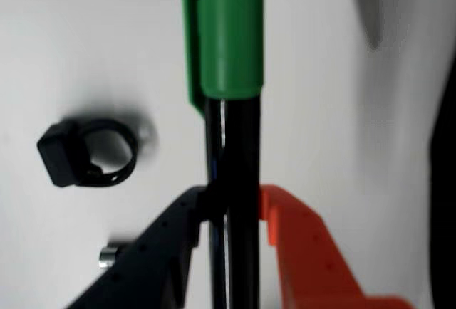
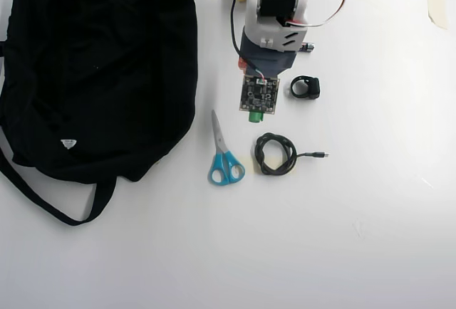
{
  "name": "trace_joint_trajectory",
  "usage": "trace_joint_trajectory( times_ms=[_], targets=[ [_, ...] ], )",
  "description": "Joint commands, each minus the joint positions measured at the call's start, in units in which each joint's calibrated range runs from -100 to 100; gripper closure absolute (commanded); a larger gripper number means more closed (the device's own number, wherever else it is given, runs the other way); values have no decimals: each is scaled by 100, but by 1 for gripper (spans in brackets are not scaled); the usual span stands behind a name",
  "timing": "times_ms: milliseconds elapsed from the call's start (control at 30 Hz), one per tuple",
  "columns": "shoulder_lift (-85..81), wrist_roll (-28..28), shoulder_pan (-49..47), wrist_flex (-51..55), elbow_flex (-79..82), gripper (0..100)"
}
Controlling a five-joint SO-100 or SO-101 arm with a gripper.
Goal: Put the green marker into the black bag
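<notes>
Between the 2 fingers of the gripper (image 1: 234,206), clamped tight, the green marker (image 1: 231,110), cap outermost.

Wrist view: we ride on arm, very close, looking down along fingers (image 1: 231,206) at white counter (image 1: 85,53), near things blurred

Overhead view: we hang fixed above, facing straight down, far enough to take in whole counter (image 2: 370,238), arm (image 2: 274,10) entering from top edge

Shared by both views: black ring clip (image 1: 85,152) (image 2: 305,87) on counter beside arm
</notes>
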Motion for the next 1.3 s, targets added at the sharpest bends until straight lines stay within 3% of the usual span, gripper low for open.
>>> trace_joint_trajectory(
  times_ms=[0, 333, 500, 767, 1033, 1100, 1267],
  targets=[
    [-461, 81, 306, 282, -581, 98],
    [-510, 86, 1847, 489, -742, 98],
    [-469, 81, 3081, 394, -742, 98],
    [-378, 86, 4390, -656, -644, 98],
    [2245, 44, 5280, -1595, -1425, 98],
    [2386, 54, 5444, -1595, -1569, 97],
    [2378, 39, 5407, -1595, -1569, 81]
  ],
)
